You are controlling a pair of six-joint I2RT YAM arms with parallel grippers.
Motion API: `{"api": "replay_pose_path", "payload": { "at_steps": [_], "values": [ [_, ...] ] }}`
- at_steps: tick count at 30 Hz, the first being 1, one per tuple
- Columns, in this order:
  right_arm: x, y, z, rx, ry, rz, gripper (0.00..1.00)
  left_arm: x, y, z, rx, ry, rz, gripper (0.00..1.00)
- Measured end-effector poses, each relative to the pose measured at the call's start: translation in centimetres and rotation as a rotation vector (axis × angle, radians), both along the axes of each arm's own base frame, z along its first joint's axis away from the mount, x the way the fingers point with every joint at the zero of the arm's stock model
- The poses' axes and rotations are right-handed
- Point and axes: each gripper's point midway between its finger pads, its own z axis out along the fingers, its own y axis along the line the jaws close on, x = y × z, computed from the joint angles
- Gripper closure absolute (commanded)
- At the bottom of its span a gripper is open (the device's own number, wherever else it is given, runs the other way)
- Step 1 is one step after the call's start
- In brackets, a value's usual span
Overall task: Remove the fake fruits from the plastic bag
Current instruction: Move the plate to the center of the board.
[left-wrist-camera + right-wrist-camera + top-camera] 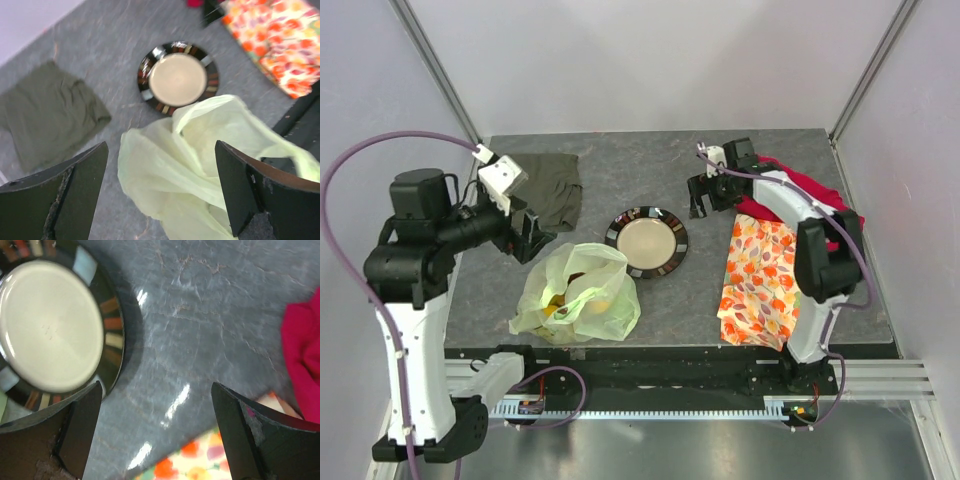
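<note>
Fruits in the bag, both grippers empty

The plastic bag (578, 295) lies crumpled on the grey table (650, 165), near the front edge, at about 7 o'clock from the plate (646, 242), and its upper edge comes just beside the plate's rim. The fake fruits (563, 302) are inside it. From above they show only as yellow and darker shapes through the thin plastic, so which fruit is which cannot be told. None lies on the table or on the plate.

The left gripper (525, 238) hangs at about 10 o'clock from the bag, close to its edge. In the left wrist view its jaws stand wide apart with nothing between them, and the left gripper (160, 192) looks down on the bag (200, 150), whose pale folds fill the space below the fingers (82, 187). No finger touches the plastic. Beyond the bag in that view are the plate (150, 62) at 12 o'clock, the olive cloth (47, 115) at 10 o'clock and the flowered cloth (280, 40) at 2 o'clock.

The right gripper (705, 195) hovers at about 2 o'clock from the plate, well apart from the bag. Its wrist view shows the right gripper (157, 427) with jaws spread and holding nothing, over bare table (200, 315), with the plate (112, 335) at 9 o'clock, the red cloth (302, 370) at 3 o'clock and the flowered cloth (200, 462) at 6 o'clock.

From above, the olive cloth (548, 185) lies at 10 o'clock from the plate, the flowered cloth (760, 280) at 4 o'clock, and the red cloth (815, 195) at 2 o'clock, partly under the right arm
</note>
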Motion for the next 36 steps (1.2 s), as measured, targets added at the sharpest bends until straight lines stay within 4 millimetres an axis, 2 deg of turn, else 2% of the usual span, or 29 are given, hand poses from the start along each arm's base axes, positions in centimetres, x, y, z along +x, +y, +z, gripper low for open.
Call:
{"api": "replay_pose_path", "payload": {
  "at_steps": [3,4,7,12,18,19,21,22,25,30,33,36],
  "values": [
    [2.1,1.3,-2.1,-0.003,0.038,-0.009,0.02,-1.4,-1.0,2.4,-0.014,-0.049,-0.081,0.06],
    [3.2,1.9,-2.5,-0.003,0.033,-0.013,0.02,-1.7,-1.2,2.6,-0.014,-0.058,-0.105,0.06],
    [4.0,4.0,-2.9,0.002,0.024,-0.006,0.06,-2.2,-1.3,1.8,0.004,-0.038,-0.127,0.06],
    [2.3,6.5,-3.4,0.033,0.076,-0.02,0.14,-3.1,-0.9,-0.1,0.026,0.018,-0.123,0.07],
    [-1.1,5.5,-6.9,0.028,0.227,-0.1,0.31,-3.3,-0.7,-0.4,0.036,0.024,-0.109,0.07],
    [-1.7,5.3,-7.5,0.028,0.252,-0.11,0.37,-3.3,-0.7,-0.4,0.036,0.024,-0.109,0.07],
    [-2.1,5.3,-7.3,0.052,0.267,-0.125,0.51,-3.4,-0.7,-0.3,0.036,0.022,-0.109,0.07],
    [-2.6,5.3,-7.3,0.066,0.284,-0.134,0.7,-3.3,-0.7,-0.3,0.037,0.021,-0.109,0.07],
    [-4.2,5.6,-7.5,0.105,0.333,-0.138,1.0,-3.3,-0.7,-0.2,0.037,0.019,-0.11,0.09],
    [-5.8,6.1,-6.3,0.184,0.393,-0.138,1.0,-3.3,-0.7,-0.2,0.037,0.019,-0.11,0.09],
    [-7.1,5.3,-5.4,0.184,0.406,-0.127,1.0,-3.3,-0.7,-0.2,0.036,0.018,-0.11,0.09],
    [-8.8,3.7,-4.8,0.159,0.427,-0.123,1.0,-3.1,-0.7,-0.5,0.036,0.024,-0.11,0.09]
  ]
}}
